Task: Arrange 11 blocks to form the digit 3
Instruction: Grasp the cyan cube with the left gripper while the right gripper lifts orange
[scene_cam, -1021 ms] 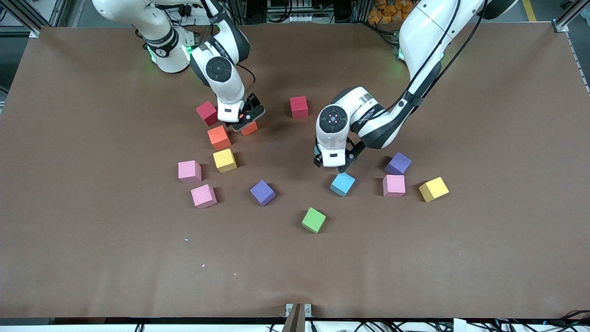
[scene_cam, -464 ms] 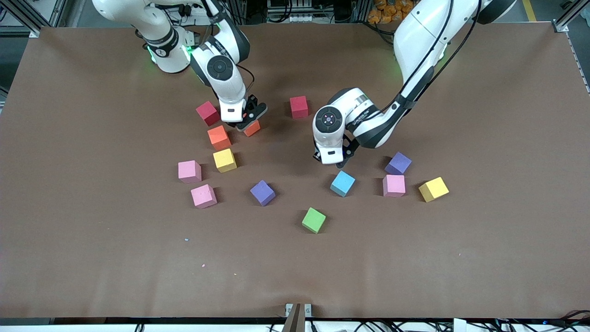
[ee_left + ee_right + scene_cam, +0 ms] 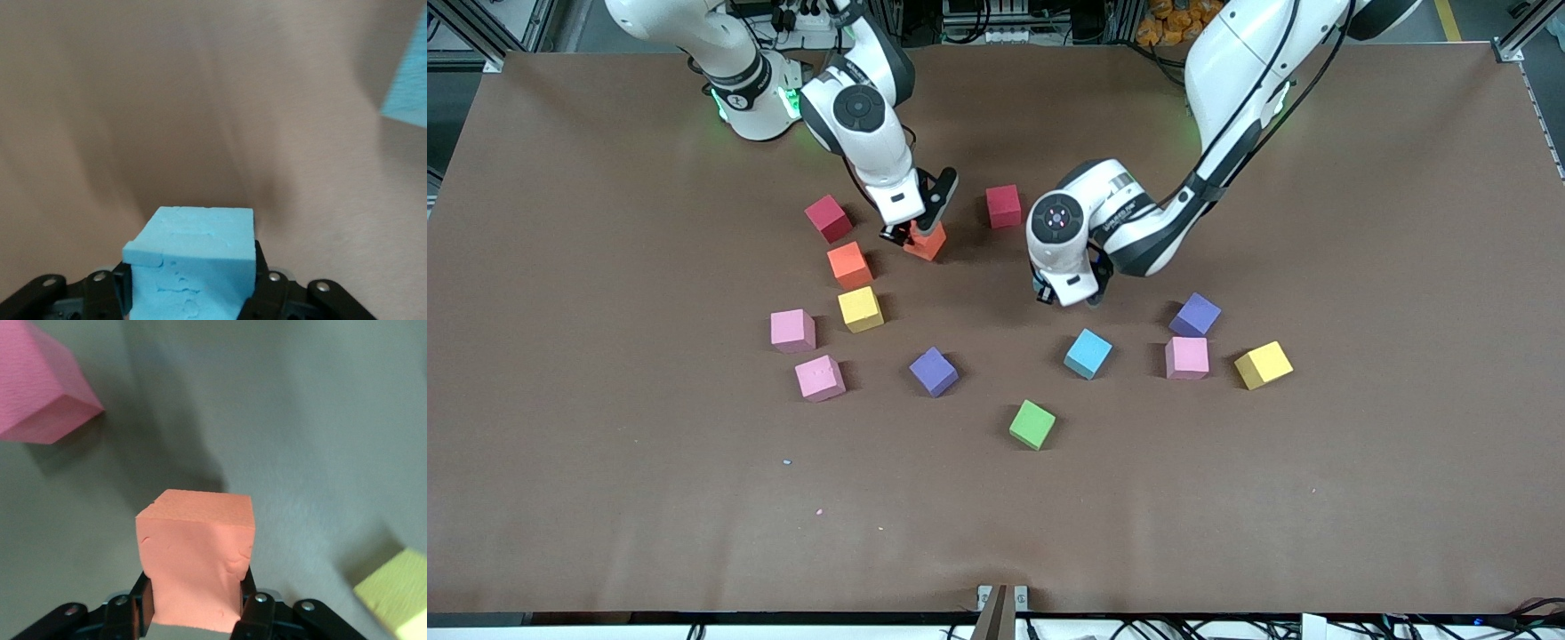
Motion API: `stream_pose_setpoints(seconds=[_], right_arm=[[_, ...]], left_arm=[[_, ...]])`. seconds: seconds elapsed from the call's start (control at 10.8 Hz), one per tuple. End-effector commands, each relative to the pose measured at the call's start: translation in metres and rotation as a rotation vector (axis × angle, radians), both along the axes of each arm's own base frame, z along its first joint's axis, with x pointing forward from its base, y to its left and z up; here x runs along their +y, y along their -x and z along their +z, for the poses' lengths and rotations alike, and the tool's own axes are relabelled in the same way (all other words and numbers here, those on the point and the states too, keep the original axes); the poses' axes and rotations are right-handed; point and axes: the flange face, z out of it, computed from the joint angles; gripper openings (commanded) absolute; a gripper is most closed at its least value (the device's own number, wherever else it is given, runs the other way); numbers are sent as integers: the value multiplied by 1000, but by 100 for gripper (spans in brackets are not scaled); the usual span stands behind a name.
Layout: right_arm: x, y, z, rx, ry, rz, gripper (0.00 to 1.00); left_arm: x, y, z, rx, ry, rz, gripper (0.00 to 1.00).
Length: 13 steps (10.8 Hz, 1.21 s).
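Two arms busy — right gripper point(image 3: 193, 617) fingers clamp orange block point(image 3: 197, 563); left gripper point(image 3: 193, 303) fingers clamp light blue block point(image 3: 193, 263).

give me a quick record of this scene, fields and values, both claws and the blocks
left claw: shut on a light blue block, still on the table
right claw: shut on an orange block
second light blue block: on the table, nearer the camera than the left claw
second orange block: on the table, beside a yellow block
red blocks: two, and
green cube: nearest the camera
digit 3: not yet formed, blocks scattered
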Motion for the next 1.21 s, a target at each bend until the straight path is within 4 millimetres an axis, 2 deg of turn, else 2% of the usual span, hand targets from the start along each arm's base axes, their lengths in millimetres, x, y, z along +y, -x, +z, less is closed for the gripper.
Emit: stream_pose_setpoints(seconds=[0.0, 0.09, 0.19, 0.37, 0.56, 0.74, 1.11], right_arm=[[16, 4, 14, -19, -1, 226, 25], [26, 6, 16, -1, 10, 292, 25], [47, 17, 16, 28, 29, 330, 25], [77, 32, -1, 70, 62, 346, 25], [84, 37, -18, 73, 70, 357, 25], [82, 38, -26, 85, 82, 363, 25], [89, 41, -37, 77, 77, 361, 25]], left_arm=[[18, 31, 17, -42, 17, 134, 0], [27, 45, 17, -59, 43, 150, 0], [36, 55, 19, -76, 72, 171, 0], [40, 73, 15, -75, 101, 256, 0], [46, 84, 7, -85, 142, 305, 0], [48, 94, 1, -87, 177, 318, 0], [45, 101, -9, -61, 178, 313, 0]])
